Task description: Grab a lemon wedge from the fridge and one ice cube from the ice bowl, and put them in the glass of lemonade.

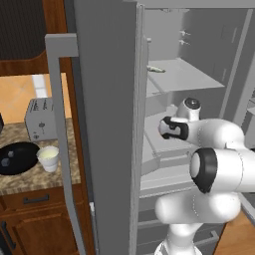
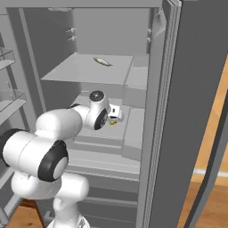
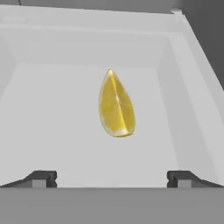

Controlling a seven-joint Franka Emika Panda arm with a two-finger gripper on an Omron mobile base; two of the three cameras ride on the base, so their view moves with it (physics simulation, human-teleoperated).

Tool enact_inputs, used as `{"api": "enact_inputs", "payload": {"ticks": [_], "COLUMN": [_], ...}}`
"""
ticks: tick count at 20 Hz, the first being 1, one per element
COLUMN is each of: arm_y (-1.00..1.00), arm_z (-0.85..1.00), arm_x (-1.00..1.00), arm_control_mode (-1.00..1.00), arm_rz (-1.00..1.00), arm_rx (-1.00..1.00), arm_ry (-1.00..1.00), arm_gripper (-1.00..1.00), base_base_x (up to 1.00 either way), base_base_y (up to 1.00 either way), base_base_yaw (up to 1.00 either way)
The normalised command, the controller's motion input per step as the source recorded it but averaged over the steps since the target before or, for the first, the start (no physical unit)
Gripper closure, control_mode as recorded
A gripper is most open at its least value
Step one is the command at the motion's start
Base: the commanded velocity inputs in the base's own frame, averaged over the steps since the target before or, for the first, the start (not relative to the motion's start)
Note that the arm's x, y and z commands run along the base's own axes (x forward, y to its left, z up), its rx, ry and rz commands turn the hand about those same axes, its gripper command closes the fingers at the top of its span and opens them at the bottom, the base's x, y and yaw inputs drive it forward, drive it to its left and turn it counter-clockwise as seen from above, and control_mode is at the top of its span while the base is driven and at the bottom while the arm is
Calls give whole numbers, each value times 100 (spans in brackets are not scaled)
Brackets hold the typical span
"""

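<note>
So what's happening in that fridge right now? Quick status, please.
Gripper open, holding nothing, inside the open fridge. Lemon wedge lies on the shelf just ahead, between the fingertip lines, untouched. Nothing between them.

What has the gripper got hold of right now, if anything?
Nothing. The gripper is open, its fingertips wide apart, and the lemon wedge lies loose on the fridge shelf ahead of them, untouched.

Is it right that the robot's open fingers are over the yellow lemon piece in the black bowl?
Not the bowl. The hand view shows the open gripper above the lemon wedge lying on a pale fridge shelf.
</note>
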Motion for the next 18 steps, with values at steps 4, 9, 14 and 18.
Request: {"api": "enact_inputs", "payload": {"ticks": [4, 9, 14, 18], "arm_y": [-6, 0, -6, -4], "arm_z": [-3, -3, -18, -6], "arm_x": [41, 40, 55, -8], "arm_control_mode": [-100, -100, -100, -100], "arm_rz": [3, 1, 3, 2], "arm_rx": [0, 0, 1, 1], "arm_ry": [1, 4, 0, 4], "arm_gripper": [-100, -100, -100, -100], "base_base_x": [0, 0, 0, 0], "base_base_y": [0, 0, 0, 0], "base_base_yaw": [0, 0, 0, 0]}}
